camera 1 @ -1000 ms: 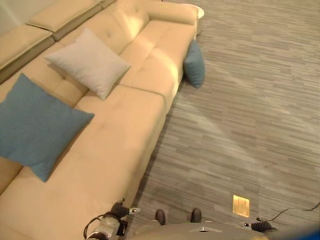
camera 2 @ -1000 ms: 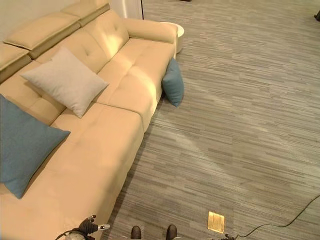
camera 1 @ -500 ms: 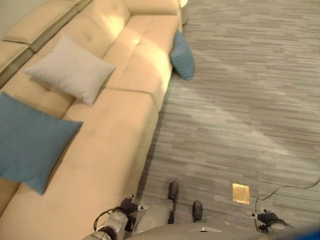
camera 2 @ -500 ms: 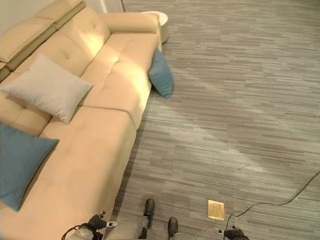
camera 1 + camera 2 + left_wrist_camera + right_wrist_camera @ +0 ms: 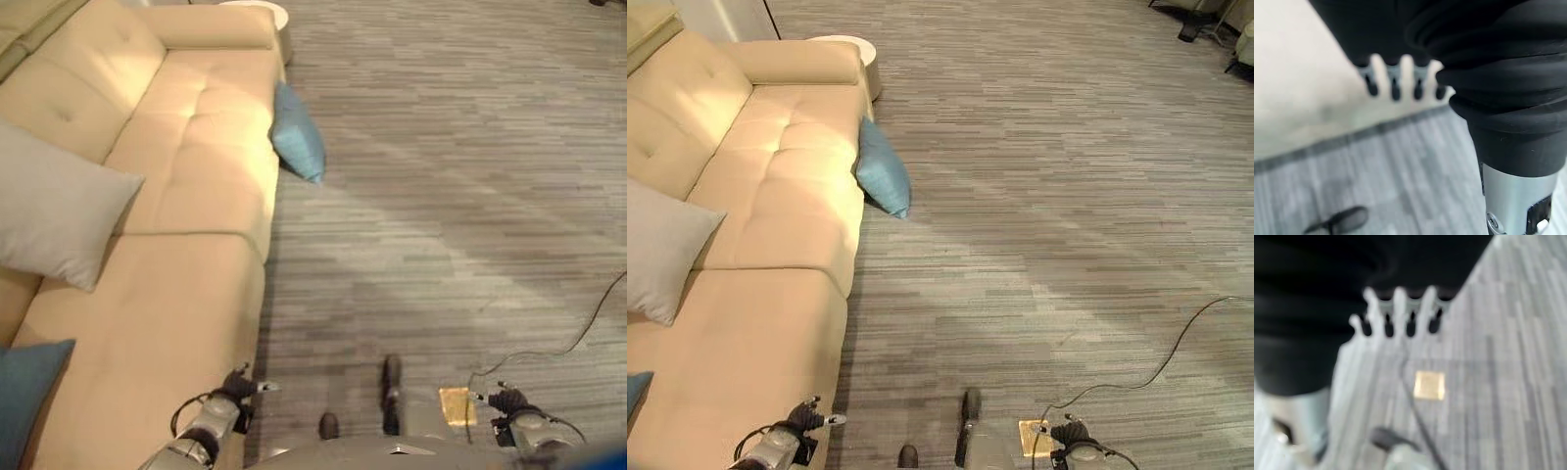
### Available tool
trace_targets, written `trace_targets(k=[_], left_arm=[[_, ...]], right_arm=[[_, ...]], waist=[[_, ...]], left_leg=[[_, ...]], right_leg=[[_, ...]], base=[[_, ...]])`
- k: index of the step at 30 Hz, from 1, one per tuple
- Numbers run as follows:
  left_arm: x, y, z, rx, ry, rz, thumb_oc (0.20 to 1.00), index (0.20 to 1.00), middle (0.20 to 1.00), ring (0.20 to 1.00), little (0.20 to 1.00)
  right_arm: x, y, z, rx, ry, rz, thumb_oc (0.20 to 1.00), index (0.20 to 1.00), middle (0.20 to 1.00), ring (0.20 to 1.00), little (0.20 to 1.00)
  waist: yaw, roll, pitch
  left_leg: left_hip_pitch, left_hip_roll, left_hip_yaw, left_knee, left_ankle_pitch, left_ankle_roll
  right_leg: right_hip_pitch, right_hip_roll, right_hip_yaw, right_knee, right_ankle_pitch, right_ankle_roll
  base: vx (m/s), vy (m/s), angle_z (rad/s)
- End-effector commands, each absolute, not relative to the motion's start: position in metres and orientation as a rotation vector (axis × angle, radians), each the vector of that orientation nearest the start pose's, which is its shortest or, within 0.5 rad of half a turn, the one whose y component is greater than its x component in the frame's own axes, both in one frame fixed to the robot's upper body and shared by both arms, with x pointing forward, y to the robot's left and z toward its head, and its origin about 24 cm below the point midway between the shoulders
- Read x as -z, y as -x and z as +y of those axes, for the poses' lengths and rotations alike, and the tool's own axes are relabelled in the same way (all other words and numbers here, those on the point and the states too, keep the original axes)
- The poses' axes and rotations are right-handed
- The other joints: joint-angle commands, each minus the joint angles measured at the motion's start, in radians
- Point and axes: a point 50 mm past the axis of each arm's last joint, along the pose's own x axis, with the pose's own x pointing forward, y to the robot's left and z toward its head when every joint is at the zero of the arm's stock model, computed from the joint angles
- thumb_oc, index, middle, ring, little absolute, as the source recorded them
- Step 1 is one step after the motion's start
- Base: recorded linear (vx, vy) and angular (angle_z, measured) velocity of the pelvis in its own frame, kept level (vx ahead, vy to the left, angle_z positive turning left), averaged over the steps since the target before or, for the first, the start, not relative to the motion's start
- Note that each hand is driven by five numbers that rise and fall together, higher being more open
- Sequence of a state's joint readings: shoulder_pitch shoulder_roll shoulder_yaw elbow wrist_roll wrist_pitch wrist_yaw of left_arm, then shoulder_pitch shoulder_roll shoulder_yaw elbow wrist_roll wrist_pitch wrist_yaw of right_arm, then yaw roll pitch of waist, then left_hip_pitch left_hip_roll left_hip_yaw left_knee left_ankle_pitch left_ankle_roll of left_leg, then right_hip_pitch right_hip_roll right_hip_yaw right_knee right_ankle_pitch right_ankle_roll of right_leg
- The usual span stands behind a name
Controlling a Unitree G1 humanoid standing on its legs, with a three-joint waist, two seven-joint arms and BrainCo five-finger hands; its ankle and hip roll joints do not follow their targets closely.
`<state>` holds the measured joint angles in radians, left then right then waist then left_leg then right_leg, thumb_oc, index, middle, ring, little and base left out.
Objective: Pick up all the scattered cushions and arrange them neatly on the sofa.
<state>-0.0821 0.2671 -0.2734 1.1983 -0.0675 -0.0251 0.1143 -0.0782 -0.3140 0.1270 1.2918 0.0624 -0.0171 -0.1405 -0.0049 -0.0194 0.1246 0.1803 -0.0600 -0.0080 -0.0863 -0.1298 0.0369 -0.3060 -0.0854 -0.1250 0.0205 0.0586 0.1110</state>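
Both arms hang low. The left robot hand (image 5: 238, 388) sits by the sofa's (image 5: 186, 196) front edge, fingers relaxed and holding nothing; the right robot hand (image 5: 506, 402) is likewise released over the floor (image 5: 441, 196), near a brass floor plate (image 5: 456, 404). Well ahead of both, a blue cushion (image 5: 297, 145) leans on the floor against the sofa front. A grey cushion (image 5: 54, 215) rests on the seat, with another blue cushion (image 5: 24, 392) nearer.

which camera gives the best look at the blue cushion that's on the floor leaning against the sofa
The right eye view: the blue cushion shows whole, on the floor against the front of the sofa, near mid-frame. The left eye view shows the same cushion nearer the top. The wrist views look at floor near the hands, not the cushion.
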Motion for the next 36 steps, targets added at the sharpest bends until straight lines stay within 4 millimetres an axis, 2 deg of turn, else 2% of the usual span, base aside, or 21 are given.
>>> trace_targets(k=[1,3,5,7,9,11,13,14,16,17,21,22,23,25,27,28,30,32,33,34,36], left_arm=[[0.149,-0.139,0.22,-0.03,-0.39,1.05,1.0,1.0,1.0,1.0,1.0],[0.15,-0.14,0.216,-0.017,-0.394,1.05,1.0,1.0,1.0,1.0,1.0],[0.148,-0.147,0.213,-0.009,-0.395,1.03,1.0,1.0,1.0,1.0,1.0],[0.145,-0.154,0.211,-0.006,-0.398,1.009,1.0,1.0,1.0,1.0,1.0],[0.146,-0.154,0.209,-0.004,-0.394,1.012,1.0,1.0,1.0,1.0,1.0],[0.147,-0.153,0.206,0.014,-0.395,1.013,1.0,1.0,1.0,1.0,1.0],[0.148,-0.151,0.203,0.023,-0.396,1.02,1.0,1.0,1.0,1.0,1.0],[0.148,-0.15,0.203,0.026,-0.402,1.022,1.0,1.0,1.0,1.0,1.0],[0.15,-0.147,0.201,0.033,-0.403,1.031,1.0,1.0,1.0,1.0,1.0],[0.15,-0.145,0.203,0.025,-0.4,1.039,1.0,1.0,1.0,1.0,1.0],[0.152,-0.138,0.205,0.014,-0.389,1.06,1.0,1.0,1.0,1.0,1.0],[0.153,-0.137,0.206,0.01,-0.385,1.066,1.0,1.0,1.0,1.0,1.0],[0.153,-0.137,0.206,0.01,-0.385,1.067,1.0,1.0,1.0,1.0,1.0],[0.15,-0.142,0.21,0.001,-0.389,1.051,1.0,1.0,1.0,1.0,1.0],[0.148,-0.146,0.213,-0.003,-0.399,1.038,1.0,1.0,1.0,1.0,1.0],[0.148,-0.146,0.214,-0.01,-0.402,1.037,1.0,1.0,1.0,1.0,1.0],[0.147,-0.146,0.216,-0.026,-0.393,1.035,1.0,1.0,1.0,1.0,1.0],[0.147,-0.148,0.216,-0.021,-0.395,1.03,1.0,1.0,1.0,1.0,1.0],[0.147,-0.148,0.215,-0.023,-0.388,1.03,1.0,1.0,1.0,1.0,1.0],[0.148,-0.145,0.217,-0.044,-0.365,1.035,1.0,1.0,1.0,1.0,1.0],[0.15,-0.141,0.211,-0.028,-0.35,1.043,1.0,1.0,1.0,1.0,1.0]], right_arm=[[0.138,-0.107,-0.297,0.284,0.479,1.175,1.0,1.0,1.0,1.0,1.0],[0.138,-0.105,-0.297,0.302,0.463,1.174,1.0,1.0,1.0,1.0,1.0],[0.138,-0.106,-0.298,0.329,0.437,1.165,1.0,1.0,1.0,1.0,1.0],[0.138,-0.105,-0.299,0.354,0.418,1.166,1.0,1.0,1.0,1.0,1.0],[0.139,-0.101,-0.299,0.367,0.402,1.178,1.0,1.0,1.0,1.0,1.0],[0.138,-0.102,-0.3,0.366,0.405,1.175,1.0,1.0,1.0,1.0,1.0],[0.137,-0.101,-0.301,0.367,0.412,1.172,1.0,1.0,1.0,1.0,1.0],[0.137,-0.102,-0.301,0.362,0.417,1.17,1.0,1.0,1.0,1.0,1.0],[0.137,-0.102,-0.302,0.357,0.433,1.17,1.0,1.0,1.0,1.0,1.0],[0.137,-0.103,-0.302,0.345,0.443,1.171,1.0,1.0,1.0,1.0,1.0],[0.139,-0.1,-0.299,0.32,0.453,1.183,1.0,1.0,1.0,1.0,1.0],[0.139,-0.099,-0.298,0.306,0.456,1.186,1.0,1.0,1.0,1.0,1.0],[0.139,-0.099,-0.298,0.306,0.456,1.186,1.0,1.0,1.0,1.0,1.0],[0.138,-0.105,-0.297,0.301,0.46,1.17,1.0,1.0,1.0,1.0,1.0],[0.137,-0.111,-0.295,0.298,0.461,1.151,1.0,1.0,1.0,1.0,1.0],[0.138,-0.111,-0.293,0.286,0.459,1.152,1.0,1.0,1.0,1.0,1.0],[0.138,-0.113,-0.292,0.282,0.455,1.145,1.0,1.0,1.0,1.0,1.0],[0.138,-0.114,-0.291,0.284,0.452,1.14,1.0,1.0,1.0,1.0,1.0],[0.138,-0.114,-0.291,0.287,0.446,1.143,1.0,1.0,1.0,1.0,1.0],[0.139,-0.113,-0.289,0.294,0.425,1.143,1.0,1.0,1.0,1.0,1.0],[0.142,-0.105,-0.288,0.289,0.422,1.167,1.0,1.0,1.0,1.0,1.0]], waist=[[0.015,0.031,-0.04],[0.01,0.028,-0.044],[0.013,0.007,-0.023],[0.023,-0.011,-0.001],[0.035,-0.017,0.001],[0.043,-0.01,-0.011],[0.05,0.008,-0.01],[0.061,0.022,-0.011],[0.081,0.035,-0.007],[0.086,0.038,-0.012],[0.095,0.038,-0.031],[0.102,0.033,-0.039],[0.103,0.032,-0.04],[0.095,0.036,-0.021],[0.085,0.05,-0.008],[0.069,0.058,-0.009],[0.059,0.06,-0.014],[0.046,0.048,-0.016],[0.03,0.047,-0.01],[0.01,0.044,-0.017],[0.007,0.044,-0.04]], left_leg=[[-0.063,0.022,-0.104,0.098,0.053,-0.078],[-0.099,0.043,-0.094,0.198,0.105,-0.118],[-0.189,0.046,-0.072,0.385,0.15,-0.141],[-0.244,0.063,-0.034,0.485,0.167,-0.133],[-0.292,0.043,-0.017,0.486,0.142,-0.118],[-0.329,-0.017,-0.024,0.374,0.103,-0.096],[-0.318,-0.036,-0.03,0.229,0.137,-0.092],[-0.342,-0.051,-0.05,0.164,0.193,-0.089],[-0.358,-0.066,-0.083,0.104,0.251,-0.094],[-0.349,-0.06,-0.076,0.11,0.245,-0.088],[-0.315,-0.078,-0.105,0.145,0.2,-0.055],[-0.287,-0.085,-0.109,0.153,0.169,-0.029],[-0.288,-0.086,-0.108,0.153,0.169,-0.028],[-0.256,-0.078,-0.114,0.151,0.155,-0.011],[-0.23,-0.062,-0.131,0.145,0.14,-0.002],[-0.19,-0.052,-0.144,0.122,0.128,-0.004],[-0.159,-0.048,-0.157,0.099,0.116,-0.008],[-0.137,-0.057,-0.171,0.092,0.099,-0.013],[-0.094,-0.052,-0.189,0.089,0.072,-0.024],[-0.06,-0.042,-0.212,0.107,0.06,-0.041],[-0.06,-0.015,-0.215,0.164,0.07,-0.074]], right_leg=[[0.129,0.049,-0.002,-0.014,0.053,0.024],[0.166,0.052,-0.01,-0.027,0.041,0.012],[0.204,0.04,-0.015,-0.032,0.031,-0.003],[0.238,0.038,-0.012,-0.036,0.015,-0.02],[0.27,0.04,-0.004,-0.051,0.001,-0.025],[0.29,0.05,0.011,-0.058,-0.007,-0.019],[0.321,0.07,0.022,-0.065,-0.023,-0.015],[0.336,0.092,0.032,-0.066,-0.032,-0.017],[0.37,0.12,0.058,-0.058,-0.055,-0.023],[0.388,0.127,0.077,-0.029,-0.09,-0.028],[0.391,0.111,0.093,0.078,-0.14,-0.023],[0.36,0.092,0.097,0.194,-0.114,0.004],[0.357,0.091,0.099,0.199,-0.116,0.005],[0.269,0.076,0.094,0.359,-0.032,0.042],[0.204,0.073,0.088,0.453,-0.023,0.032],[0.162,0.077,0.066,0.4,-0.058,0.012],[0.139,0.096,0.069,0.299,-0.071,-0.002],[0.109,0.102,0.082,0.153,-0.033,0.005],[0.089,0.091,0.077,0.046,0.028,0.022],[0.079,0.087,0.101,0.035,0.054,0.033],[0.123,0.086,0.105,-0.004,0.056,0.015]], base=[[0.32,-0.321,0.64],[0.16,-0.267,0.26],[0.09,-0.257,0.04],[0.15,-0.291,-0.07],[0.18,-0.192,-0.08],[0.24,-0.108,-0.26],[0.29,-0.087,-0.21],[0.29,-0.102,-0.08],[0.33,-0.105,-0.29],[0.37,-0.073,-0.44],[0.34,0.016,-0.57],[0.29,0.019,-0.4],[0.24,0.016,-0.41],[0.13,0.003,-0.31],[0.25,-0.018,0.03],[0.35,-0.057,0.1],[0.33,-0.111,-0.05],[0.35,-0.178,-0.05],[0.58,-0.328,0.33],[0.65,-0.402,0.63],[0.44,-0.359,0.85]])
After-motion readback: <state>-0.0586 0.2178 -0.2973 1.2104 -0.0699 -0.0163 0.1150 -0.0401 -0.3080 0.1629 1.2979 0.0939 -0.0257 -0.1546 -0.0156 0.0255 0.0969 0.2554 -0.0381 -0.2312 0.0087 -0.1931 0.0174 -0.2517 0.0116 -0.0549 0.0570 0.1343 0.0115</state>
